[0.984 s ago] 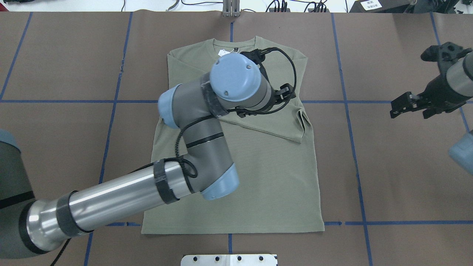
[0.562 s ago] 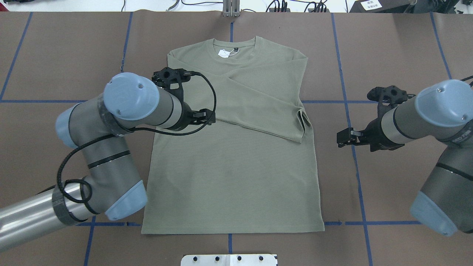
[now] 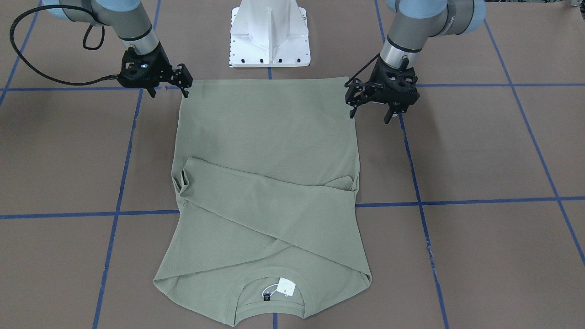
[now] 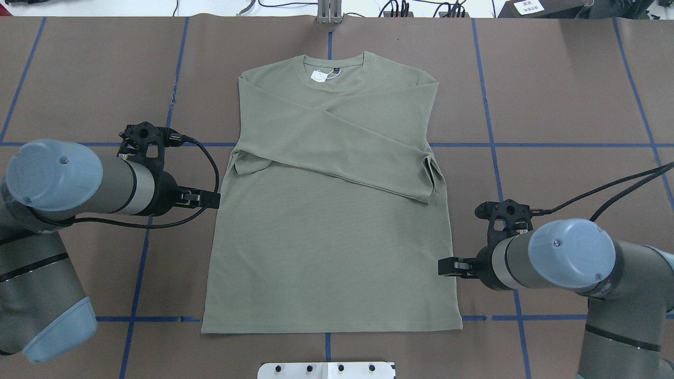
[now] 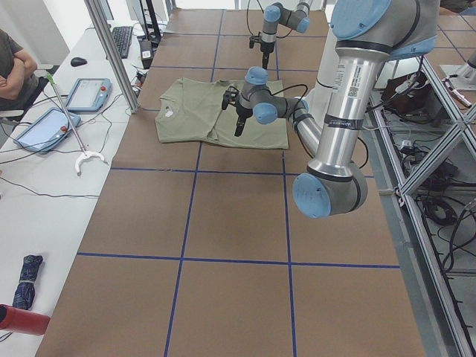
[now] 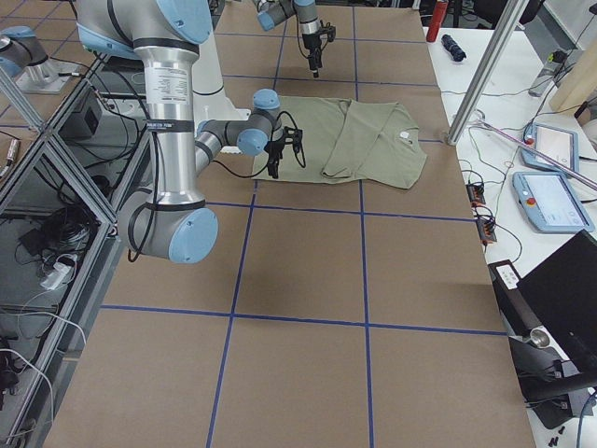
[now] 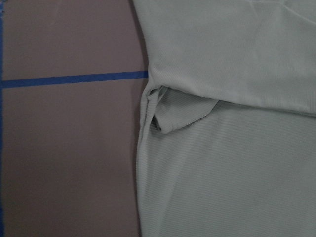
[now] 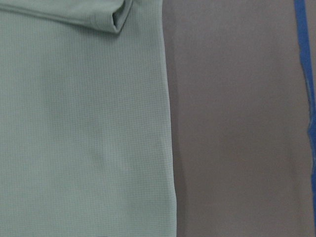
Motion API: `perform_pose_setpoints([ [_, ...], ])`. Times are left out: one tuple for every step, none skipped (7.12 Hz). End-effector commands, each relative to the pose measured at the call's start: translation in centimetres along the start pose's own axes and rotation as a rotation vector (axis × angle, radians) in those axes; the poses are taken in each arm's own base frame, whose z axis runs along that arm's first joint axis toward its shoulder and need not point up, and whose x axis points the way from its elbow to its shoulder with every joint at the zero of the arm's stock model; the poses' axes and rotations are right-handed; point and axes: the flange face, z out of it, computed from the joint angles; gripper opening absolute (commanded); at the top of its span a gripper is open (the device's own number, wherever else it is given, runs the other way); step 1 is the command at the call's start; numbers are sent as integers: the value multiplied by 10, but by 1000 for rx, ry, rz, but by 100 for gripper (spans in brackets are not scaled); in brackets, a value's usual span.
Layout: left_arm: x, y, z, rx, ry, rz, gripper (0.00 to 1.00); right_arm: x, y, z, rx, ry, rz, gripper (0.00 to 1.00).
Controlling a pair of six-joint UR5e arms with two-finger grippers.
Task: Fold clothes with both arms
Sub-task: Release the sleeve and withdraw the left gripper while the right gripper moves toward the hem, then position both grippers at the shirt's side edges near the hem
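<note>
The sage-green shirt (image 4: 326, 237) lies flat, face up, with both sleeves folded across the chest and its white hang tag (image 4: 317, 75) at the collar. My left gripper (image 4: 208, 199) hovers open just off the shirt's left side edge, below the folded cuff (image 7: 165, 116). My right gripper (image 4: 446, 267) stands open just off the right side edge, nearer the hem. In the front-facing view the left gripper (image 3: 371, 112) and the right gripper (image 3: 168, 91) both show spread fingers holding nothing. The wrist views show only shirt edge (image 8: 168, 148) and table, no fingers.
The white robot base (image 3: 269, 36) stands just beyond the hem. Blue tape lines (image 4: 495, 145) cross the brown table cover. A side bench carries tablets (image 5: 88, 93) and a keyboard, and a person (image 5: 11, 59) sits by it.
My left arm swung back off the shirt's chest to its left edge. My right arm came in from the far right and down to the shirt's right edge.
</note>
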Motion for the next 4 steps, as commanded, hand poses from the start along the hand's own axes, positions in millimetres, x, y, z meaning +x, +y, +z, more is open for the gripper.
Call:
perform_pose_setpoints([
  [-4, 2, -5, 7, -2, 5, 100, -35, 48, 38, -2, 17, -31, 100],
  [-3, 2, -5, 10, -1, 5, 100, -37, 56, 42, -18, 19, -40, 100],
  [1, 0, -7, 13, 8, 7, 100, -41, 63, 52, -32, 27, -49, 94],
  [1, 1, -6, 11, 7, 8, 100, -47, 63, 52, -32, 19, -50, 94],
])
